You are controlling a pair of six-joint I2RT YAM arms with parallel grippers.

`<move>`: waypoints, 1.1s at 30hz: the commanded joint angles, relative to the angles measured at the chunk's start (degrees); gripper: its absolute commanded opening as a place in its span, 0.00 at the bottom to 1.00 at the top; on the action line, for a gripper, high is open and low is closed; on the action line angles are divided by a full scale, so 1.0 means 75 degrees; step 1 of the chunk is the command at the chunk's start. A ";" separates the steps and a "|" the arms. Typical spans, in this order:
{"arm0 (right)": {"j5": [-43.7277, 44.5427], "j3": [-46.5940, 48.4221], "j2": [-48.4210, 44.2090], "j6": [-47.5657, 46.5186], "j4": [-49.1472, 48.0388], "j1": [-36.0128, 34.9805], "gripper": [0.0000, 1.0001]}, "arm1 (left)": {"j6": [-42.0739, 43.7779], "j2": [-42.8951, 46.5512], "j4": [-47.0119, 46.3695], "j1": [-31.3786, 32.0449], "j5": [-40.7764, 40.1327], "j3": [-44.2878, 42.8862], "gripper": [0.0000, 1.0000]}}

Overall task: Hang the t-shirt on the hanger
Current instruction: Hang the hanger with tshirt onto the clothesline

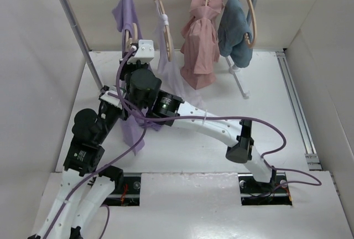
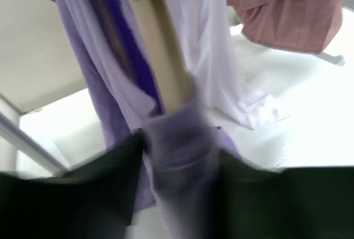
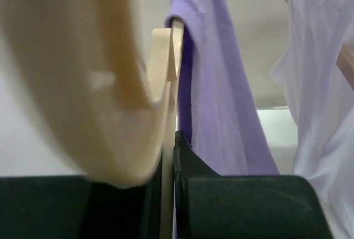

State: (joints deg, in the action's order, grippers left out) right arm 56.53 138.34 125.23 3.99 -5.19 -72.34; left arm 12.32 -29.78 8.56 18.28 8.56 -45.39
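The lavender t-shirt [image 1: 125, 12] is draped over the pale wooden hanger [image 1: 133, 32] at the rack's left end, and its body hangs down to the table [image 1: 134, 134]. My right gripper [image 3: 168, 161] is shut on the hanger's thin wooden arm [image 3: 176, 45]; the hook [image 3: 83, 84] looms blurred at the left, with the t-shirt [image 3: 221, 89] beside it. My left gripper [image 2: 180, 161] is closing on a bunch of the t-shirt's lower cloth [image 2: 182, 139], just below the hanger arm [image 2: 166, 62]. In the top view the left gripper [image 1: 115, 106] is partly hidden behind the right wrist [image 1: 145, 48].
A metal rack pole [image 1: 74, 17] slants at the left. Like hangers carry a white garment [image 1: 167, 51], a dusty pink garment [image 1: 199, 40] and a blue-grey garment [image 1: 235, 29]. White walls enclose the table. The right arm [image 1: 221, 131] stretches across the middle.
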 commanded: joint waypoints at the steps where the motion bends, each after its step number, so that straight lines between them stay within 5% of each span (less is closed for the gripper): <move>1: -0.0249 0.0223 -0.0186 0.0124 -0.0691 -0.0082 0.00 | 0.0139 -0.0177 -0.0812 -0.0035 -0.0239 0.0005 0.27; 4: -0.0249 0.0222 -0.0186 0.0124 -0.0691 -0.0082 0.00 | 0.0069 -0.0248 -0.0813 -0.0035 -0.0168 -0.0077 0.00; 13: -0.1886 -0.0012 -0.0186 0.0124 -0.0691 0.0421 0.00 | -0.0327 0.0103 -0.0496 -0.0035 -0.0177 -0.0487 0.00; 14: -0.2005 -0.0233 -0.0255 0.0206 -0.0691 0.0503 0.05 | -0.0469 0.0103 -0.0496 -0.0035 -0.0366 -0.0557 0.00; 15: -0.2076 -0.0235 -0.0325 0.0206 -0.0691 0.0504 0.24 | -0.0586 0.0103 -0.0404 -0.0035 -0.0565 -0.0651 0.00; 18: -0.2357 -0.0527 -0.0501 0.0206 -0.0691 0.0586 0.42 | -0.0915 -0.0259 -0.0110 -0.0035 -0.1163 -0.1014 0.00; 33: -0.3460 -0.1067 -0.1568 -0.1024 -0.0691 0.0586 0.83 | -0.1526 -0.1466 -0.0601 -0.0035 -0.2137 -0.2199 0.00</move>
State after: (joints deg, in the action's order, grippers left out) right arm 34.92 128.75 118.74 0.51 -7.90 -67.13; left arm 1.78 -40.69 13.65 18.26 -3.84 -58.19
